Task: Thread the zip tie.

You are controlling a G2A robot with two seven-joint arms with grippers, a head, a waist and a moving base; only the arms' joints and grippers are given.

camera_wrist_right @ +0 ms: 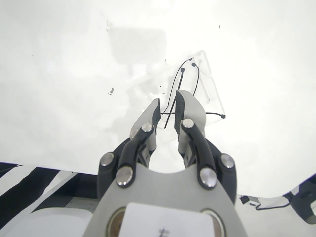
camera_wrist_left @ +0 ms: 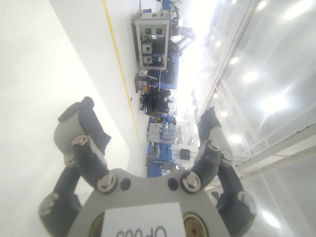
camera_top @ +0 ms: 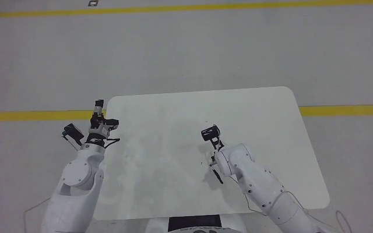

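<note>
Right gripper point(camera_wrist_right: 167, 97) fingers stand a little apart, and a black zip tie point(camera_wrist_right: 183, 69) runs through the gap between them. It lies with other ties on a clear plastic sheet point(camera_wrist_right: 212, 87) on the white table point(camera_wrist_right: 61, 75). Left gripper point(camera_wrist_left: 148, 106) is wide open, by the table's left edge.

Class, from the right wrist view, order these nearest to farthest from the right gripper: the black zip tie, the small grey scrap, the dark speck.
1. Black zip tie, passing between the tips of the right gripper, over the clear tray.
2. Small grey scrap, out to one side on the table.
3. Dark speck, well beyond the tray's far end.
</note>
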